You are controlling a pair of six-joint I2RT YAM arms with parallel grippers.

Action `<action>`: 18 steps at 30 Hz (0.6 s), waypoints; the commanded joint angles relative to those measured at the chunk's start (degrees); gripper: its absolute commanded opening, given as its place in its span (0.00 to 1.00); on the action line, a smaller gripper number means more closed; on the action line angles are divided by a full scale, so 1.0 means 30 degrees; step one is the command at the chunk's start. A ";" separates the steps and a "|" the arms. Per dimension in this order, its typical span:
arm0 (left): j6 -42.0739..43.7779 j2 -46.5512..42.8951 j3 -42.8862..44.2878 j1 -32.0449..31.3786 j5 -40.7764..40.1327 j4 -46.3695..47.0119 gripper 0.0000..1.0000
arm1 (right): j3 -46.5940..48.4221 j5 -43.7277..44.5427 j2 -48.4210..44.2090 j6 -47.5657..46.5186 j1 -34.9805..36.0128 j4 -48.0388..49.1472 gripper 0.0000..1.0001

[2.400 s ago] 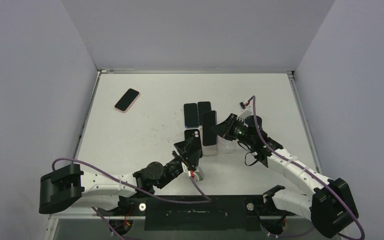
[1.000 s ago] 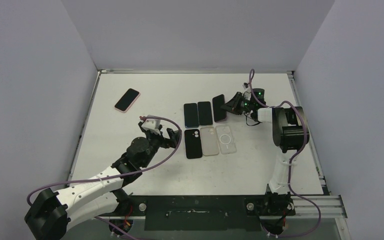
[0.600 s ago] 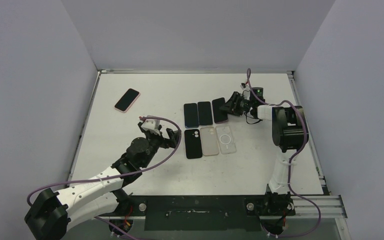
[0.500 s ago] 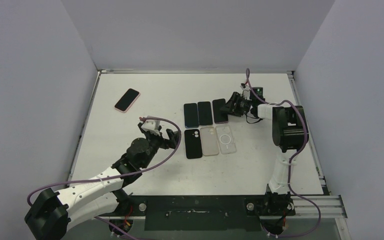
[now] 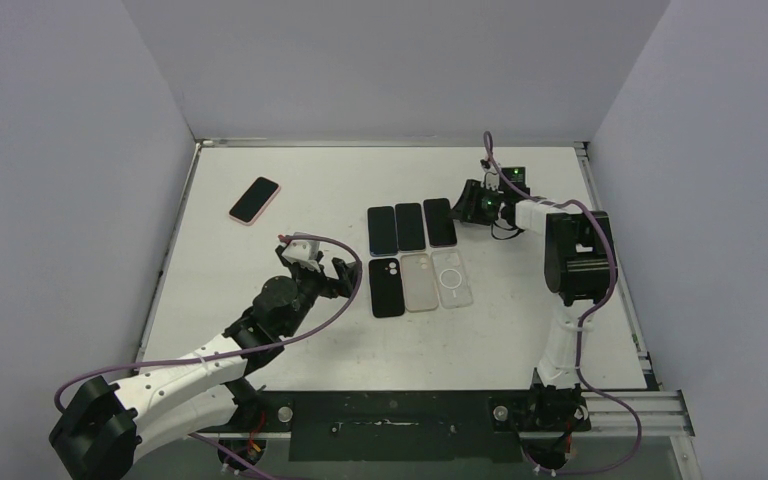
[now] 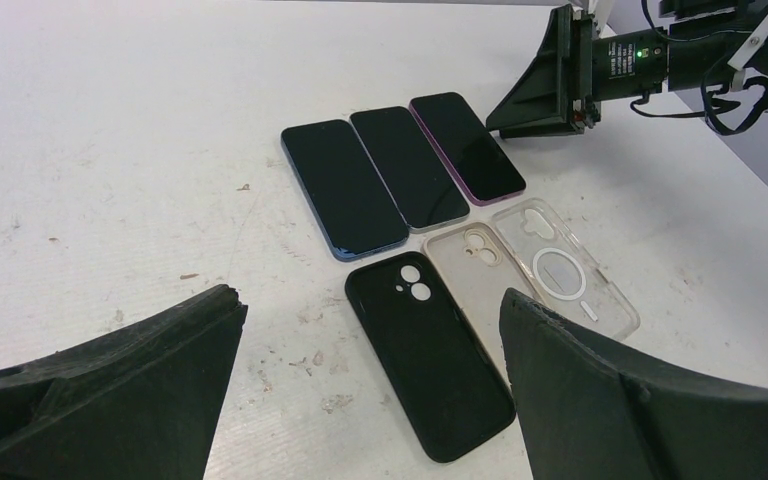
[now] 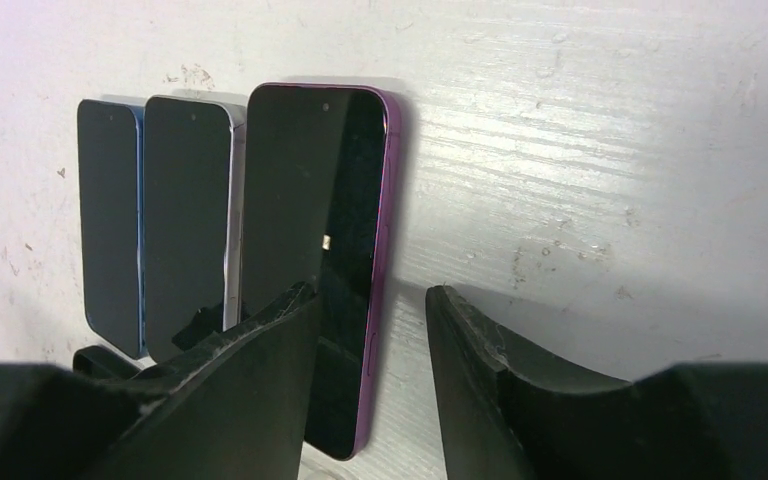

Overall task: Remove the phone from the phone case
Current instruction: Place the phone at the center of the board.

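The left arm [image 5: 190,365] stretches low and diagonally forward from its base, and the left gripper [image 5: 318,270] stands with its jaws spread fully wide, holding nothing. The right arm [image 5: 575,260] rises steeply from its base and folds at the elbow, its forearm reaching toward the far left. The right gripper [image 5: 468,203] is held low with its fingers partly parted and empty.

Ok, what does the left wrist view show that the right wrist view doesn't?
Only left wrist: the clear case and tan case, plus the right gripper from outside. Only right wrist: the gap between that gripper's parted fingers, beside the purple phone. Both: blue phone, silver phone and purple phone side by side, screens up.
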 commanded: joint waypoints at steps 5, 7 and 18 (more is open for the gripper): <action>-0.0107 -0.0043 0.0164 0.0092 -0.0345 0.0886 0.97 | 0.0397 0.0059 0.0470 -0.1055 0.0592 0.0040 0.36; -0.0101 0.0013 0.0197 0.0092 -0.0325 0.0843 0.97 | 0.0349 -0.0055 0.0455 -0.1193 0.0765 0.0011 0.34; -0.0050 0.0100 0.0230 0.0193 -0.0407 0.0761 0.97 | -0.0351 -0.0235 0.0152 -0.0937 0.1202 0.0338 0.24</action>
